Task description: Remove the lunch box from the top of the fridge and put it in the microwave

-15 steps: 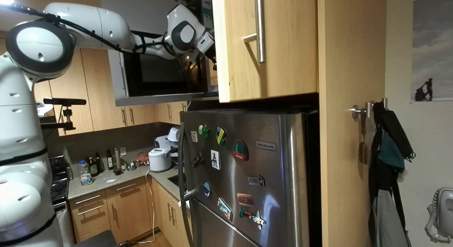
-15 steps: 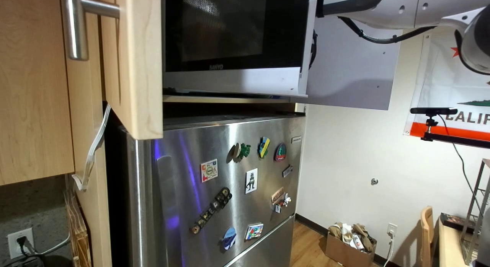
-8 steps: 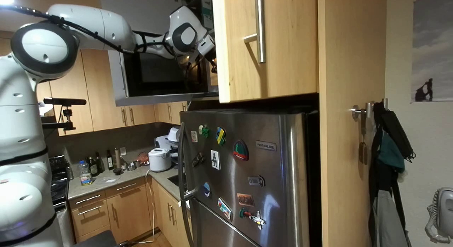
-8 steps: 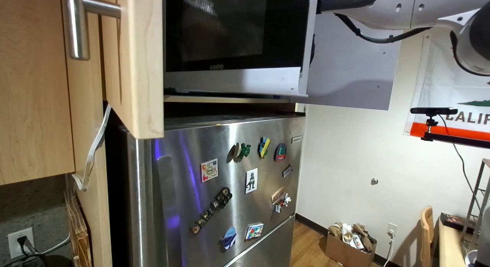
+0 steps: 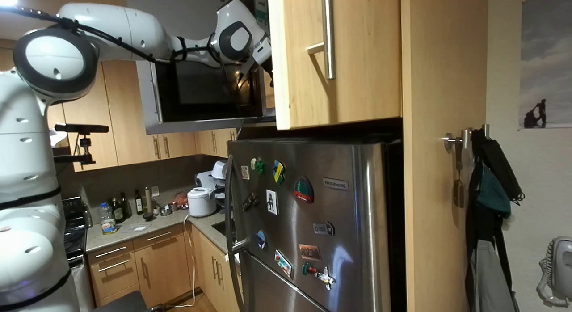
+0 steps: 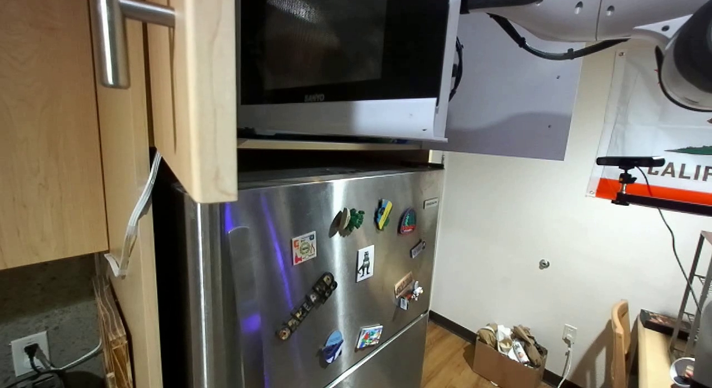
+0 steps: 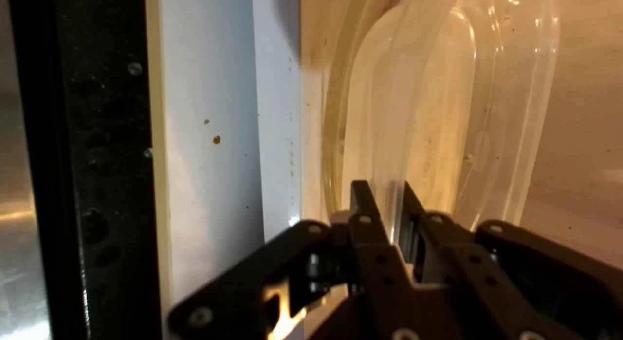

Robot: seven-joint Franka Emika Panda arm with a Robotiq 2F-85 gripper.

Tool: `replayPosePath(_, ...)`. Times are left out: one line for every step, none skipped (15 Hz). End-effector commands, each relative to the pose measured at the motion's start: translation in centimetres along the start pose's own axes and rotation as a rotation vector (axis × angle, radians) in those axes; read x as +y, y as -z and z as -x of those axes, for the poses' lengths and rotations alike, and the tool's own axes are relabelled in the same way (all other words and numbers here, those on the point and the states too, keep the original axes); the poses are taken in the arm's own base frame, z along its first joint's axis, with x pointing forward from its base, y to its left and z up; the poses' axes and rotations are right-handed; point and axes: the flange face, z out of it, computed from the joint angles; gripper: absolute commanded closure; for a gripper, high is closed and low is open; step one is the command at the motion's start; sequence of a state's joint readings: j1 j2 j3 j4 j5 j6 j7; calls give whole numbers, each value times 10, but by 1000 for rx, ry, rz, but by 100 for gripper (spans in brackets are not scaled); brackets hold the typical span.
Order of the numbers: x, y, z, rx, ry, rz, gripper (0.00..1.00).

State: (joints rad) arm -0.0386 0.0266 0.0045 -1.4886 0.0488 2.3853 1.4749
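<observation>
Microwave interior (image 7: 590, 174), brightly lit | claw (image 7: 386, 196): narrow gap, clamped on one wall | clear lunch box (image 7: 457, 111)

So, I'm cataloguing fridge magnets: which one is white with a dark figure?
The upright white rectangular magnet, below the blue-and-yellow one; no other has a dark figure on white.

1. Both exterior views face the fridge (image 5: 297, 227) obliquely from opposite sides, sharing the microwave (image 6: 328, 54) high in the frame.
2. The wrist view, close in, looks past the fingers (image 7: 364, 198), lower centre, onto a clear container (image 7: 486, 111).
</observation>
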Motion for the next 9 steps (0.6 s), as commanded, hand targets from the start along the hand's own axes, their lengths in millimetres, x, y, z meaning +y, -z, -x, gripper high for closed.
replayPosePath(-10, 6, -4, -11, -1, -1, 96)
replayPosePath(-11, 6, -5, -9, 0, -3, 96)
replayPosePath(-12, 6, -5, -8, -1, -4, 96)
replayPosePath(-13, 6, -5, -6, -1, -5, 96)
replayPosePath(-14, 7, -5, -5, 0, -7, 96)
replayPosePath(-14, 7, -5, -3, 0, -8, 96)
replayPosePath(-15, 7, -5, -3, 1, -9, 96)
replayPosePath(-15, 6, -5, -2, 1, -10, 96)
replayPosePath(-15, 5, -5, -1, 2, -9, 96)
